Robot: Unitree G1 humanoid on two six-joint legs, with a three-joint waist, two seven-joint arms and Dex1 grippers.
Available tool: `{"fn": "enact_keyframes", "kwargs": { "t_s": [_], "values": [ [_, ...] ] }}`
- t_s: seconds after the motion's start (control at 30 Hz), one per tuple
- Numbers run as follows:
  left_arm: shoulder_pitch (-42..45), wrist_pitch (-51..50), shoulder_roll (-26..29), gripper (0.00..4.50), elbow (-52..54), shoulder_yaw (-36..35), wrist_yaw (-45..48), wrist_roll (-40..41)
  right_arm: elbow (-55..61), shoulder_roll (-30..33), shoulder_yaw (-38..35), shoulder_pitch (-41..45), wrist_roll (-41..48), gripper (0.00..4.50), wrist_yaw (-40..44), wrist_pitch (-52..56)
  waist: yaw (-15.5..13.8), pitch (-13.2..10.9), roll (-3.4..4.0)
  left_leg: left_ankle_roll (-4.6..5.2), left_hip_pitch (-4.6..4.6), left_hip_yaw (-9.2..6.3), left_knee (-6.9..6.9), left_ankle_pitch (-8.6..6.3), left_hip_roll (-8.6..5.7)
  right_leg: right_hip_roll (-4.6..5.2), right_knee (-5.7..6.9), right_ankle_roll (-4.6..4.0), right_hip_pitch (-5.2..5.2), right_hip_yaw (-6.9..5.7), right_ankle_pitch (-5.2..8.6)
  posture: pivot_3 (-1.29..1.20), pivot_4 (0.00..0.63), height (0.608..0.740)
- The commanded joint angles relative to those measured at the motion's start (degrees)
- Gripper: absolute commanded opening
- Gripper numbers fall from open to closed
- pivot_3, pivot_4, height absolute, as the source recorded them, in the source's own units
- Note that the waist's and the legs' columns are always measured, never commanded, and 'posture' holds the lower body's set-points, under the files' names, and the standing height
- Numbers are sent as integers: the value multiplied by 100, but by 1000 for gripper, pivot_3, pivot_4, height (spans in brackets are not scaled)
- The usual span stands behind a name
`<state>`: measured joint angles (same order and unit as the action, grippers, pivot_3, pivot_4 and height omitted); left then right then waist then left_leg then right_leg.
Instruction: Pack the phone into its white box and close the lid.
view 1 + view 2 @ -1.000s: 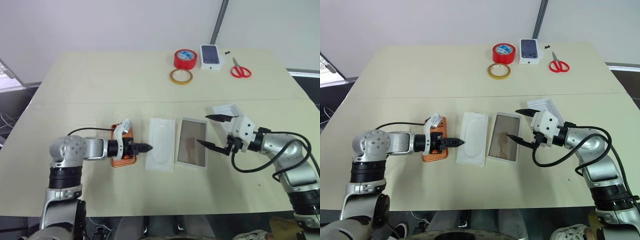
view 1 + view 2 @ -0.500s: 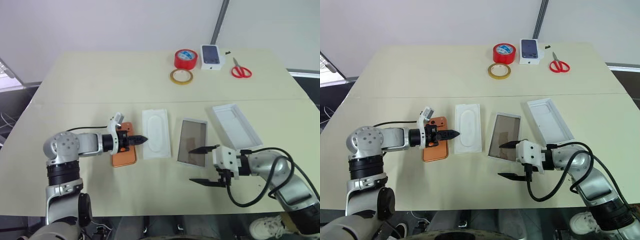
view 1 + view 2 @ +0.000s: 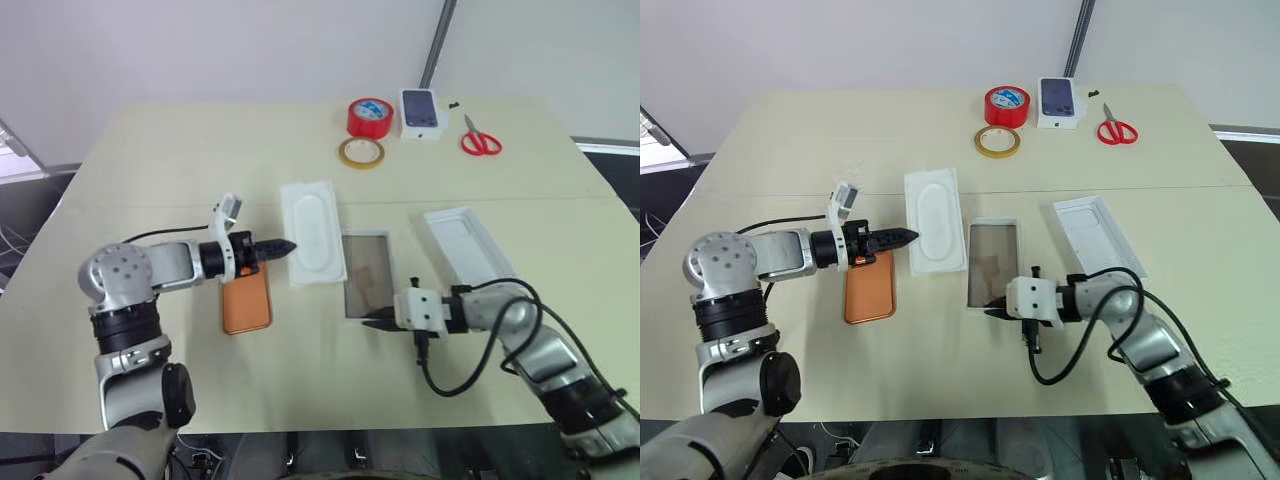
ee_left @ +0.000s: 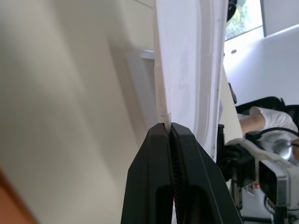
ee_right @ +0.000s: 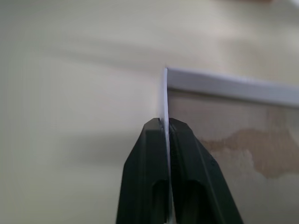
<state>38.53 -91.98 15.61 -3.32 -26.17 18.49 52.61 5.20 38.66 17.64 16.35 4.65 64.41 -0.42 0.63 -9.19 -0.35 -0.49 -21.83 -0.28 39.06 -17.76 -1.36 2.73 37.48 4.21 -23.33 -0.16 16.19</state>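
Observation:
The orange phone (image 3: 247, 300) lies flat on the table near my left arm. My left gripper (image 3: 286, 245) is shut on the left edge of a thin white insert (image 3: 312, 232) with an oval recess; the left wrist view shows its fingertips (image 4: 161, 135) pinching that edge. The white box (image 3: 367, 285) lies open beside the phone, its grey-brown floor showing. My right gripper (image 3: 375, 322) is shut on the box's near rim (image 5: 224, 84). The lid (image 3: 468, 245) lies inside up to the right of the box.
At the table's far side are a red tape roll (image 3: 370, 117), a tan tape ring (image 3: 361, 152), a small white carton (image 3: 422, 110) printed with a phone and red-handled scissors (image 3: 481, 140). The near table edge runs just below my arms.
My left gripper carried the insert farther away, uncovering the phone. My right gripper swung from beside the lid to the box's near rim and shut on it; the box shifted left.

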Motion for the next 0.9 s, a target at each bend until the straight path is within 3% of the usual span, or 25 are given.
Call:
{"fn": "enact_keyframes", "kwargs": {
  "t_s": [0.03,0.17,0.2,0.3,0.4,0.6,0.83,0.9],
  "values": [
    [79,0,-184,0,97,-35,-98,-24,-79,-329,131,344,-22,62,-52,-49,1,0,0,0,0,0,0,0,0,0,1,0,-1,0,0,0,150,740],
    [-110,140,-403,0,387,272,-179,-146,-274,-468,184,492,-91,62,-65,-68,-21,-1,-2,0,-3,0,2,0,-1,1,1,1,-2,0,0,0,150,740],
    [-159,165,-431,0,447,308,-181,-157,-290,-469,151,503,-21,302,-30,14,-21,-1,-3,0,-4,0,2,0,-2,2,1,1,-1,0,0,0,150,740],
    [-267,282,-478,0,548,406,-218,-245,-251,-418,85,500,-9,1370,-34,55,-9,-2,-3,0,-5,-1,2,0,-2,2,0,1,-3,0,0,0,150,740],
    [-318,306,-499,0,624,469,-187,-243,148,-158,-39,290,79,2900,54,279,-6,-2,-3,-2,-5,-1,1,1,-2,2,1,1,-4,0,0,0,150,740],
    [-324,310,-475,0,604,574,-119,-272,722,426,-697,-181,604,2900,126,910,-19,-3,-4,-1,-9,-2,0,0,-2,2,-2,1,-5,0,0,0,150,740],
    [-388,353,-587,0,499,713,-127,-362,386,404,-1100,-303,478,2900,-383,655,-9,-3,-5,-1,-10,-3,-1,0,-1,1,-2,0,-6,0,0,0,150,740],
    [-384,332,-632,644,450,713,-127,-364,277,343,-1126,-273,417,2941,-543,531,-11,-3,-5,-1,-10,-3,-1,0,-1,1,-2,0,-6,0,0,0,150,740]
  ]
}}
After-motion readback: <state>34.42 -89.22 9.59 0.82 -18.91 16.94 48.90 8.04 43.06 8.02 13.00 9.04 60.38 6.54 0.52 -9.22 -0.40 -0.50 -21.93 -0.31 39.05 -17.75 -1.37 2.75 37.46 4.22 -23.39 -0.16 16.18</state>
